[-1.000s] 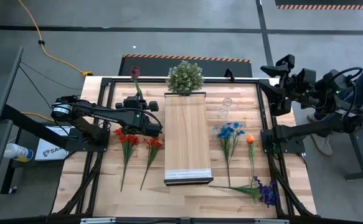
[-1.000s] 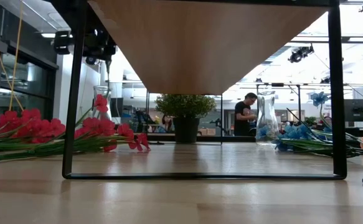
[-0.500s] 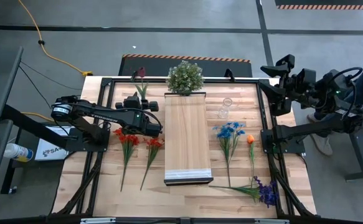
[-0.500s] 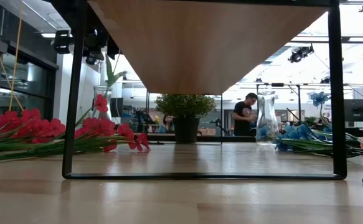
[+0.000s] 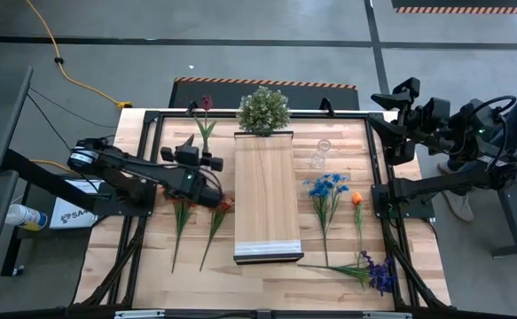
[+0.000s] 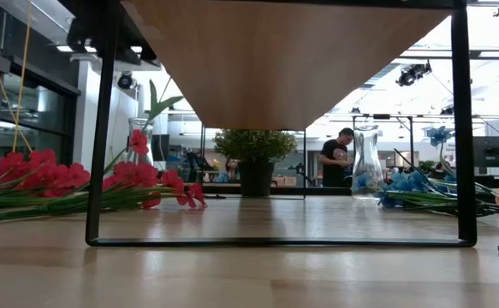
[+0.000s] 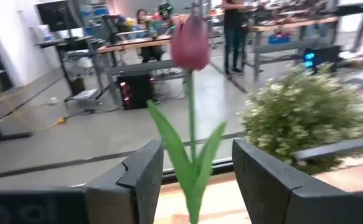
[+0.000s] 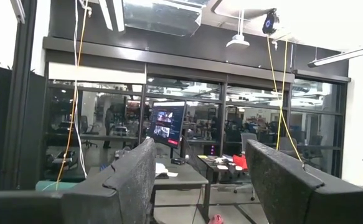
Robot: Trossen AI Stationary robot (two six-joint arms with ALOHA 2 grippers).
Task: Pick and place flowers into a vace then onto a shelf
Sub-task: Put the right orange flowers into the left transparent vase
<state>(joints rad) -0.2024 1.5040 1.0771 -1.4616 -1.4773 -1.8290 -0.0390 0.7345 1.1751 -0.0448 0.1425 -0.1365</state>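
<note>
While the slatted light-wood worktop [image 5: 152, 266] carries everything, the long raised light-wood shelf [image 5: 262, 190] runs down its middle. Round bushy green potted plant [image 5: 263, 110] stands at the shelf's far end. Right black gripper [image 5: 398, 97] waits off the worktop's far right corner, fingers parted, holding nothing. Left black gripper [image 5: 212, 191] sits left of the shelf, fingers [image 7: 137, 177] apart, gripping nothing. Dark-red tulip on a green stem [image 5: 206, 117] stands upright near the far edge. Red flowers [image 5: 182, 226] lie left of the shelf; blue [image 5: 326, 199], orange [image 5: 357, 213] and purple flowers [image 5: 369, 270] lie right of it.
</note>
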